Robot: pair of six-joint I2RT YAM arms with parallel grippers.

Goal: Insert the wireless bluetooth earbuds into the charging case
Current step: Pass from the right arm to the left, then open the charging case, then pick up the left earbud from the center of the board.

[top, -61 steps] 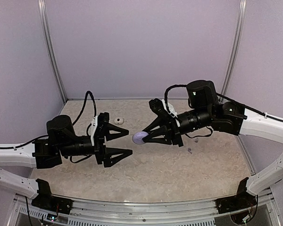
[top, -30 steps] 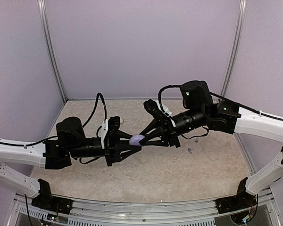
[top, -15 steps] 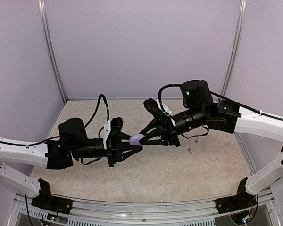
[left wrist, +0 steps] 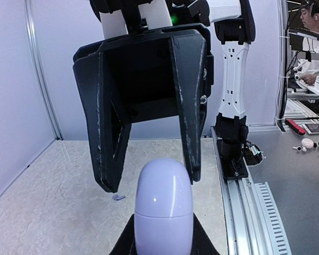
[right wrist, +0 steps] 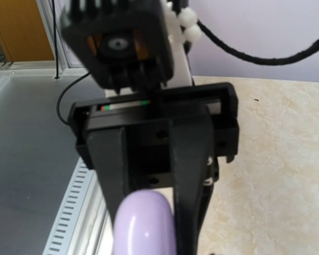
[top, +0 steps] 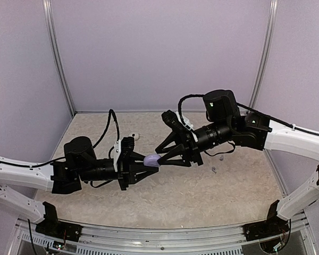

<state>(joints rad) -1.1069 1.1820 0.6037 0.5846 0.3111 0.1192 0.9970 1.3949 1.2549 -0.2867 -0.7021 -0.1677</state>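
Spanning the marbled counter, the two arms meet tip to tip in mid-air above its middle. The right end effector stands wide, its fingers flanking the charging case without visibly pressing it. The left end effector is narrow and clamps the lilac, pebble-shaped case by its lower half, with the lid seam closed and the rounded top toward the right arm. This reads as a hand-over, with the case unopened and nothing inserted. To do it well, the right arm should back off straight along its own axis so neither finger clips the case. The left grip should sit below the seam so the lid can be lifted afterwards. The wireless bluetooth earbuds lie on the counter, well apart from the case: one tiny pale piece below the right arm, and what looks like the other close beside it.
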